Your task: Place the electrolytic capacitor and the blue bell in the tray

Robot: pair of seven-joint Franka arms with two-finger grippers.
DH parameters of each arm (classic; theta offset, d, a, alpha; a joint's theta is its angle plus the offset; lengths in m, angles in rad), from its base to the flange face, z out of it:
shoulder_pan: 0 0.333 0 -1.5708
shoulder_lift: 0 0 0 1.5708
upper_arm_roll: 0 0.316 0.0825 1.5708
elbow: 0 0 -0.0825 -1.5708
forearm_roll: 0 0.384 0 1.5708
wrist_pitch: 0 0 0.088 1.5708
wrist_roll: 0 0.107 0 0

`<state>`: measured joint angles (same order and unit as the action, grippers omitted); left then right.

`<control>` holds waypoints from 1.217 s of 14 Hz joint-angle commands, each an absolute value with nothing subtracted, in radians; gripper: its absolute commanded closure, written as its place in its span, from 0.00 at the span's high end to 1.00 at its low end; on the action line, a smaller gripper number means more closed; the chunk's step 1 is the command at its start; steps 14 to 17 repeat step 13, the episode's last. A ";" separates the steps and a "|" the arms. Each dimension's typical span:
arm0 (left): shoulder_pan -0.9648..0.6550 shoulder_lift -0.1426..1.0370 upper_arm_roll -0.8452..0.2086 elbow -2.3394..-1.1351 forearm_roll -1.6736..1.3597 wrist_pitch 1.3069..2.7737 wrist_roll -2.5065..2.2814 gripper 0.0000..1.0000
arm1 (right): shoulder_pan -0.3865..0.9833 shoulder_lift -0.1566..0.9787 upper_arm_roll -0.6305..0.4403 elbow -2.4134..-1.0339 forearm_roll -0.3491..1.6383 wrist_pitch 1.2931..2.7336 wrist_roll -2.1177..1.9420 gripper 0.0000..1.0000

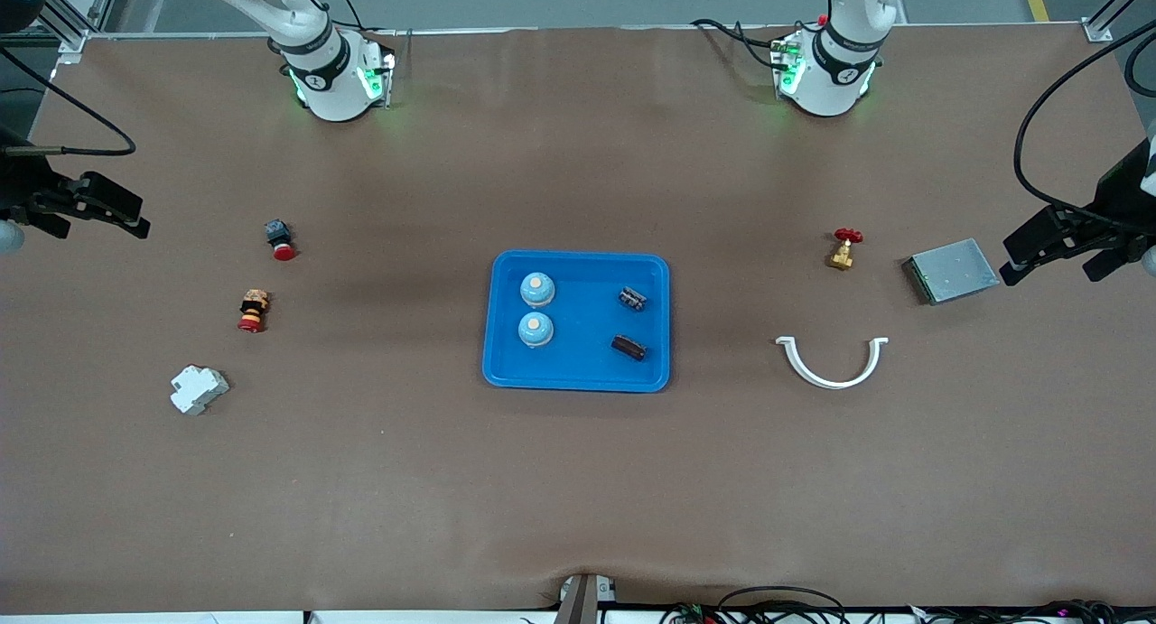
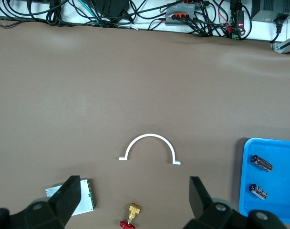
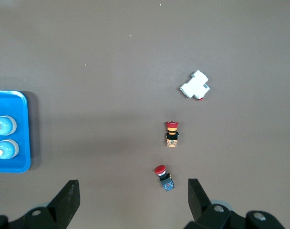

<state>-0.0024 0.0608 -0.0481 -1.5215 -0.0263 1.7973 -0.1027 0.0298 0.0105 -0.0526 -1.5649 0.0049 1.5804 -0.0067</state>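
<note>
Left gripper (image 2: 133, 200) jaws apart, empty, waiting high over table at left arm's end, above red-handled valve (image 1: 843, 247), grey box (image 1: 953, 270), white curved clip (image 1: 832, 362). Right gripper (image 3: 133, 200) jaws apart, empty, over red buttons (image 3: 164, 177) at right arm's end. Blue tray (image 1: 578, 376) mid-table holds two blue bells (image 1: 536, 290) and two dark capacitors (image 1: 629, 347).

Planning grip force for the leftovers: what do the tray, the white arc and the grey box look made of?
Tray: likely plastic; uniform bright blue, moulded rounded corners, slight sheen.
White arc: probably plastic; thin, evenly white, matte, with small end tabs.
Grey box: apparently sheet metal; dull silver flat top with a greenish edge.
</note>
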 commanded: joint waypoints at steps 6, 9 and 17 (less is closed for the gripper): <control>0.000 0.075 -0.048 -1.516 -0.034 1.778 -0.064 1.00 | 0.037 0.015 -0.057 -1.563 0.006 1.595 -0.005 1.00; 0.006 0.081 -0.048 -1.516 -0.035 1.778 -0.067 1.00 | 0.038 0.015 -0.057 -1.563 0.006 1.598 -0.003 1.00; 0.006 0.083 -0.048 -1.516 -0.035 1.776 -0.072 1.00 | 0.035 0.014 -0.057 -1.565 0.031 1.592 0.006 1.00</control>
